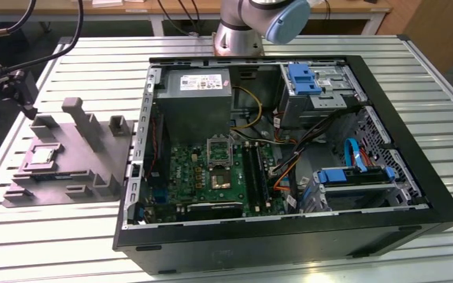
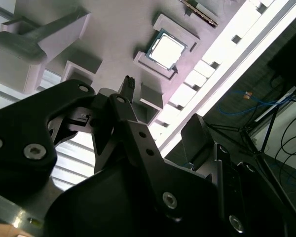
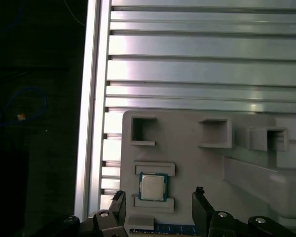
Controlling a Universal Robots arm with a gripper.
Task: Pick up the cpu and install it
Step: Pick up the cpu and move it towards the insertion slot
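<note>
We see the cpu (image 3: 153, 186) lying flat, silvery top up, in a shallow square seat of a grey holder plate (image 3: 187, 163). The plate rests on the slatted metal surface (image 3: 207, 59). The gripper (image 3: 159, 193) hangs above the plate with its fingers (image 3: 200, 210) spread wide and holding nothing. In both wrist views the chip lies in line with the gap between the two tips and touches neither. The plate also carries several small open pockets and a long raised block near the chip.

In the exterior view the holder plate lies at nine o'clock from the open computer case (image 1: 289, 247), just beside its wall, and the cpu sits toward the plate's nine o'clock edge. There the dark gripper shows at about eleven o'clock from the chip. Inside the case we find the black-framed socket (image 1: 219, 178) on the green board (image 1: 187, 171), at six o'clock from the grey power supply box (image 1: 199, 100) and well apart from the cpu. The arm's base (image 1: 242, 29) stands on the surface at twelve o'clock from the case.
</note>
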